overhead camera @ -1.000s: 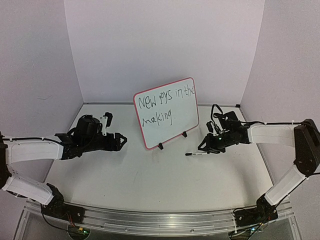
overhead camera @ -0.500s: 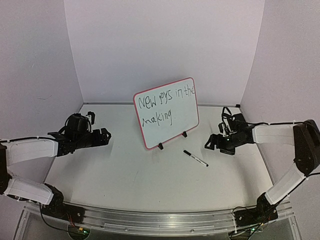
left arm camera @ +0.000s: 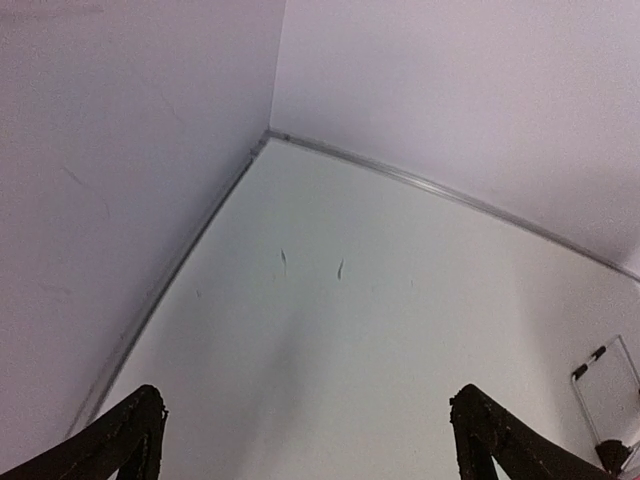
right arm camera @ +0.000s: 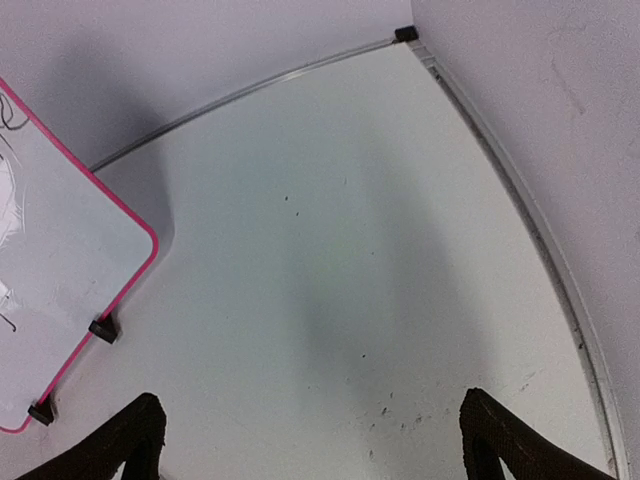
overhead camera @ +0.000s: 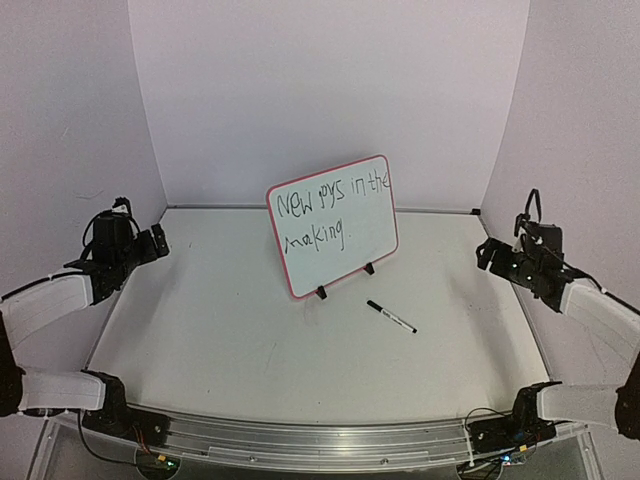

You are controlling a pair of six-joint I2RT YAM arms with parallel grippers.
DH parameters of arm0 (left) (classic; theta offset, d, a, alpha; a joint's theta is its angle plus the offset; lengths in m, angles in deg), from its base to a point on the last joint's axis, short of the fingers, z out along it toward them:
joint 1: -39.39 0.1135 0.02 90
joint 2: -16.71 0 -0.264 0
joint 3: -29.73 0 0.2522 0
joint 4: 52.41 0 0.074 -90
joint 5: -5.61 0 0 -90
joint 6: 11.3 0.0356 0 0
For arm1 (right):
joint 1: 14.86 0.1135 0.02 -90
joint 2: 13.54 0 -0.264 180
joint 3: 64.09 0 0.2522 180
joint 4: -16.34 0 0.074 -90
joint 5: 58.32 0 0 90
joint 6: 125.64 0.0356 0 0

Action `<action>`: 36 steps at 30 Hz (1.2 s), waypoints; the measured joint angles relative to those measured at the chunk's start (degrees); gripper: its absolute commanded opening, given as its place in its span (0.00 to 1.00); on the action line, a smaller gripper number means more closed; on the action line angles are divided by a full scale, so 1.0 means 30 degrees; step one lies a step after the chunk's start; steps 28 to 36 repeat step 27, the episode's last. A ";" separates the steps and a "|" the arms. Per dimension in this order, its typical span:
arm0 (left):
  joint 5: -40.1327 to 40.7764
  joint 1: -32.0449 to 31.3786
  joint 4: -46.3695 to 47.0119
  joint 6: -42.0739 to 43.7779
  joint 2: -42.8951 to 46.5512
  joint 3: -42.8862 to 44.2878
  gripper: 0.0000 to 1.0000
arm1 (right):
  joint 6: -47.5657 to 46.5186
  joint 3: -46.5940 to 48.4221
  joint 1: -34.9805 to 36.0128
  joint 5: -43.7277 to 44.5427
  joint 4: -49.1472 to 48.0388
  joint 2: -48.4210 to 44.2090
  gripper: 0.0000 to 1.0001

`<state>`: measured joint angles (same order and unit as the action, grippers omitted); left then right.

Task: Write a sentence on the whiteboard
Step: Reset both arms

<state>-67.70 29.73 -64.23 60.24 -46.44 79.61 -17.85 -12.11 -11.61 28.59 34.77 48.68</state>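
On the table the whiteboard is propped on its feet at the middle rear, the sentence is written across it in two rows, the fingers of the left gripper and right gripper are held wide apart near the side walls, and the marker pen is laid near the board's front right.

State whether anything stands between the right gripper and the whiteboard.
Nothing visible does. The right gripper is open, off to the side of the whiteboard. The marker pen lies flat on the table, nearer the arms' bases and off that line.
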 measured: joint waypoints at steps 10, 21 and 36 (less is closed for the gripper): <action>0.2594 0.0004 0.6485 0.3780 0.1158 -0.4973 0.99 | -0.1528 -0.6646 -0.0040 0.3493 -0.7581 -0.3757 0.98; 0.3692 0.0004 0.8597 0.3988 -0.0060 -0.6115 1.00 | -0.2705 -0.9348 -0.0040 0.5362 -1.1314 -0.3421 0.98; 0.3706 0.0004 0.8597 0.3887 -0.0992 -0.6086 0.99 | -0.2900 -0.9348 -0.0040 0.5517 -1.1874 -0.3407 0.98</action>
